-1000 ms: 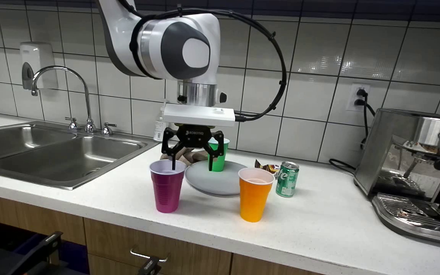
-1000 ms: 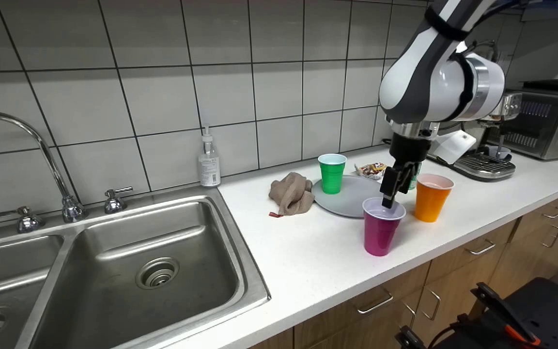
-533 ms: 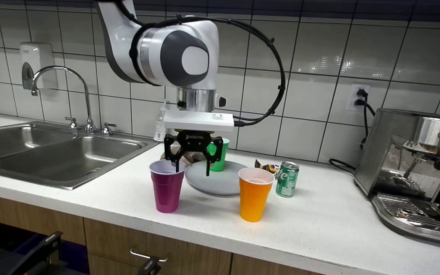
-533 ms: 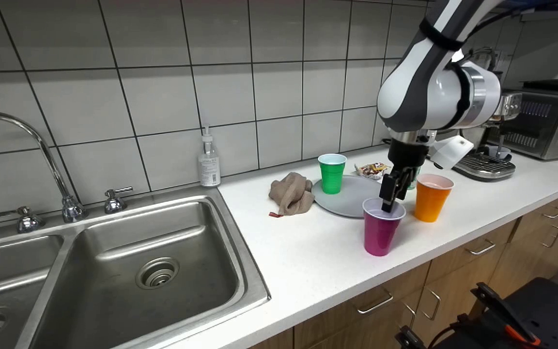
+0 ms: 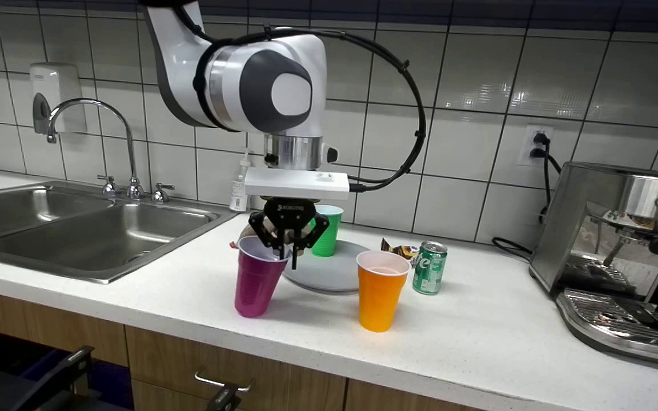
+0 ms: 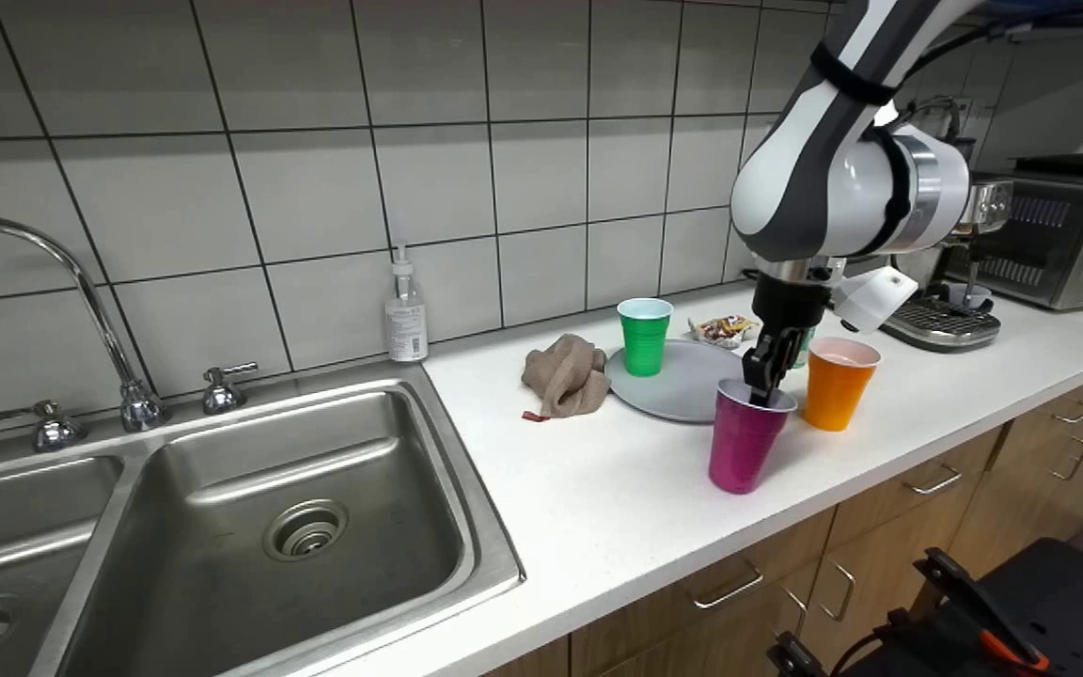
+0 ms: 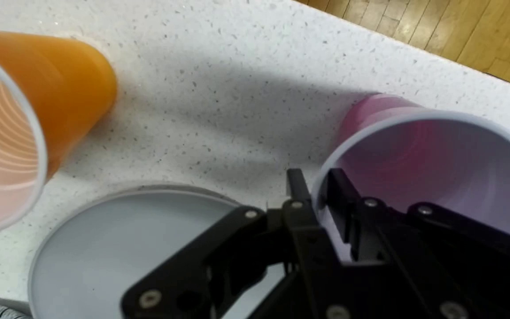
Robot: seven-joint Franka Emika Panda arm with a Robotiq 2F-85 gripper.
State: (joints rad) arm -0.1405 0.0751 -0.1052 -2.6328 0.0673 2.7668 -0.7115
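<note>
A tiled wall (image 6: 560, 169) backs the white bench (image 5: 477, 342) in front of me. Set into that bench is a steel double sink (image 6: 222, 508); well apart from it, towards the far end, stand a boxy oven (image 6: 1068, 244) and a coffee machine (image 5: 626, 245).

Next comes a round grey plate (image 5: 329, 277), lying flat. Near it my tool (image 7: 317, 173) points down astride the edge of a magenta cup (image 5: 257, 285), its jaws narrowly parted with the cup's side between them; I cannot tell whether they grasp it.

A pump bottle (image 6: 407, 329) stands by the sink's corner, against the tiles, and a crumpled brown cloth (image 6: 565, 376) lies just beside the plate.

The magenta cup leans towards the plate and an orange cup (image 5: 382, 294), its base near the bench's front edge. The orange cup is upright, near the plate; a green cup (image 6: 645, 338) stands upright on it.

A green drinks can (image 5: 430, 268) stands behind the orange one, and beside the can lies a small coloured packet (image 6: 722, 331).

Smallest are my fingers (image 7: 341, 188): one inside the magenta cup, touching its side, the other just outside.
</note>
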